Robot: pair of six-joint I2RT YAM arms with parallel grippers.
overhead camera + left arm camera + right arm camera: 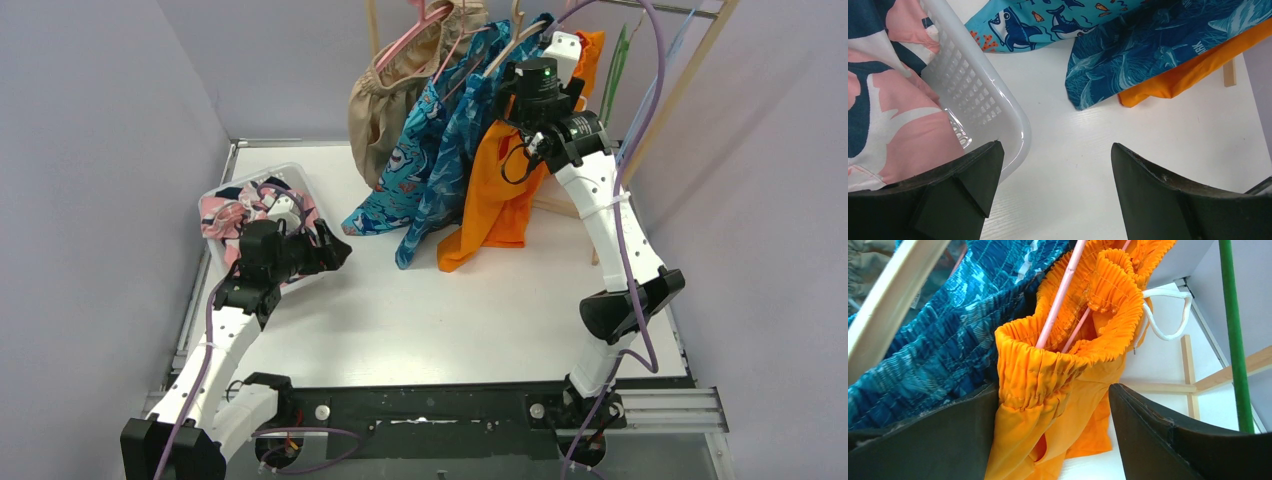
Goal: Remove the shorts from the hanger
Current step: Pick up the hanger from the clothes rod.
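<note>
Several shorts hang on hangers at the back: tan (pixel 385 95), turquoise print (pixel 400 175), dark teal-blue print (pixel 455 150) and orange shorts (pixel 495 190). My right gripper (pixel 555 50) is up at the orange pair. In the right wrist view it (pixel 1053 386) is open, with the orange waistband (pixel 1068 330) on its pink hanger (pixel 1063 290) between the jaws, the left finger against the fabric. My left gripper (pixel 338 248) is open and empty, low over the table beside the basket. Pink shark-print shorts (pixel 225 215) lie in the basket.
The white plastic basket (pixel 983 95) sits at the left, its corner next to my left finger. A wooden hanger (pixel 893 305) holds the teal-blue pair. A green rod (pixel 1233 340) and the wooden rack frame (pixel 1188 365) stand to the right of the orange shorts.
</note>
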